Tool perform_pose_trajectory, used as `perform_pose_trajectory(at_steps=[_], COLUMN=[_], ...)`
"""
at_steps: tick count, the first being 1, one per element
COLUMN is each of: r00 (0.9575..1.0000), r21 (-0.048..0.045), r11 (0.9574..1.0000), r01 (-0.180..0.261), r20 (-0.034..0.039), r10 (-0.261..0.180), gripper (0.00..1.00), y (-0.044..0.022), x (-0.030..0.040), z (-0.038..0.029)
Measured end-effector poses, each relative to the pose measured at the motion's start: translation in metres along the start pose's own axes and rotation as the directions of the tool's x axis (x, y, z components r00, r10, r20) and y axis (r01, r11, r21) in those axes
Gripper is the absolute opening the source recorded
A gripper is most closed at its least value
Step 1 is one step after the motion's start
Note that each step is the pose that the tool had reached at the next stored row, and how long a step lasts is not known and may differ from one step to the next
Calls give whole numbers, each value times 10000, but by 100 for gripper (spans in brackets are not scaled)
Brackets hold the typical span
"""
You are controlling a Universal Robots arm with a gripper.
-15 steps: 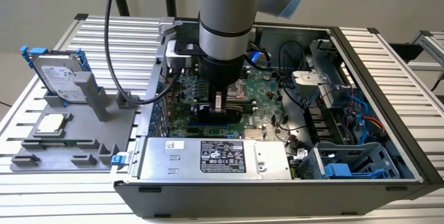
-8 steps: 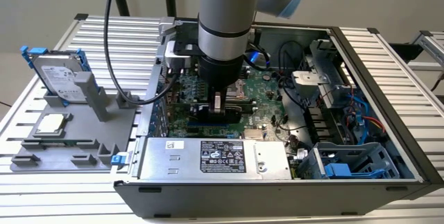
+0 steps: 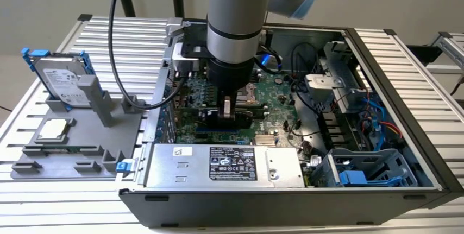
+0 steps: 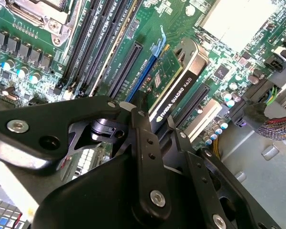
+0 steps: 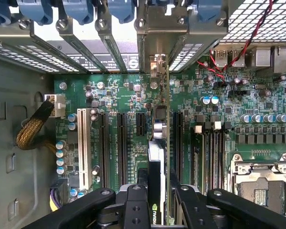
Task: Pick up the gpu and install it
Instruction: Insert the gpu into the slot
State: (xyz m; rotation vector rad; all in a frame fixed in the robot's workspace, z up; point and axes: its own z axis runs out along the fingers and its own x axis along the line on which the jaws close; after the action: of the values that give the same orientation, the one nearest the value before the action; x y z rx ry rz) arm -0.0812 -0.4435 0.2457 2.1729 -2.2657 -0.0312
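green circuit board fills the middle of the exterior view, where my arm comes down from the top of the frame into the open computer case (image 3: pixel 406 136). my pincer (image 3: pixel 227 115) is low over the motherboard (image 3: pixel 279 95) and it is closed on the gpu (image 3: pixel 230 119), which i hold by its upper edge.

in the second wrist view the gpu (image 4: pixel 174 88) stands on its edge between my black fingers (image 4: pixel 145 143), with the black shroud face turned to the right of the frame and the green face to the left. it is at the long blue slot (image 4: pixel 140 78), just beside the black slots, but i cannot tell if it is fully seated.

in the first wrist view the gpu (image 5: pixel 157 162) is seen edge-on in the centre, running up to the rear bracket openings of the case.

at the left of the exterior view, a grey holder (image 3: pixel 73 147) on the ribbed metal surface (image 3: pixel 406 212) carries a silver hard drive (image 3: pixel 62 79) in a blue frame.
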Motion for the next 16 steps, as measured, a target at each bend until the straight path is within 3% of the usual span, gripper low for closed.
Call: perform_pose_trajectory(at_steps=[16], r00=[10000], r21=[12], r11=[10000], r01=[2], r20=[-2], r10=[-2], gripper=[0], y=[44], x=[-27], z=[-4])
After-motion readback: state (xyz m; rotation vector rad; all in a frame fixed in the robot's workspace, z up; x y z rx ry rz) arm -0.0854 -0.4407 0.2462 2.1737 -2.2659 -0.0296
